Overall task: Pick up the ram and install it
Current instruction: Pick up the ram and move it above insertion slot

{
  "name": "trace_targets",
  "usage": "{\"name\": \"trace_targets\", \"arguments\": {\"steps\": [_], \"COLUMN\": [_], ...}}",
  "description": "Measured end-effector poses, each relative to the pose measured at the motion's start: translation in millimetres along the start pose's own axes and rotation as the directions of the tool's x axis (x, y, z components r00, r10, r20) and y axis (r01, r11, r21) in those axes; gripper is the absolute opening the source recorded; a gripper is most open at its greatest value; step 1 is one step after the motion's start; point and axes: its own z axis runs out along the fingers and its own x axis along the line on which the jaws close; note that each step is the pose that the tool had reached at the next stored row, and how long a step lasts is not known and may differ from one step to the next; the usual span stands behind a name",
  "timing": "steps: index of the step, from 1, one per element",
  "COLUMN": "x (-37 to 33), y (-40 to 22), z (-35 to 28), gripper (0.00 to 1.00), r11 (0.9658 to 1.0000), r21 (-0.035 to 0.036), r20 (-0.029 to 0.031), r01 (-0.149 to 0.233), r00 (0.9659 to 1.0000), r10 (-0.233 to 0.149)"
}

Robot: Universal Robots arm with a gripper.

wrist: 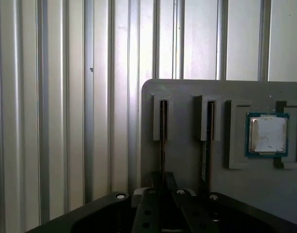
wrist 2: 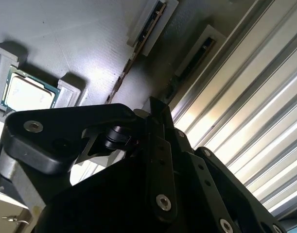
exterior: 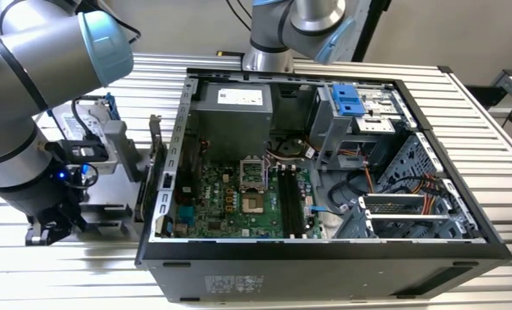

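Ribbed metal counter (wrist: 51, 121), grey tray (wrist: 184, 97) holding the ram (wrist: 163, 127), a second stick (wrist: 207, 127) and a processor chip (wrist: 268, 134), jaws nearest the ram, grip cannot be told.

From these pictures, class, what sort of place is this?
Likely a robot lab's computer-assembly bench: an open computer case on a slatted metal table, beside a grey holder with ram and a processor chip.

The table (wrist: 51, 97) is ribbed bare metal, brightly sheened; the grey tray (wrist: 187, 160) looks matt, finely grained plastic; the processor chip (wrist: 268, 133) has a dull silver metal lid; the ram (wrist: 163, 126) shows a dark, matt edge.
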Motion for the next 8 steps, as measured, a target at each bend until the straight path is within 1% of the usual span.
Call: {"name": "trace_targets", "arguments": {"steps": [3,8], "x": [0.0,-0.2], "y": [0.0,0.1], "z": [-0.8,-5.5], "gripper": [0.00,0.00], "r11": [1.0000,1.0000], "r21": [0.0002,-0.0001], "r20": [0.0001,0.0000], "r01": [0.000,0.000], "r00": [1.0000,1.0000], "r10": [0.000,0.000]}}
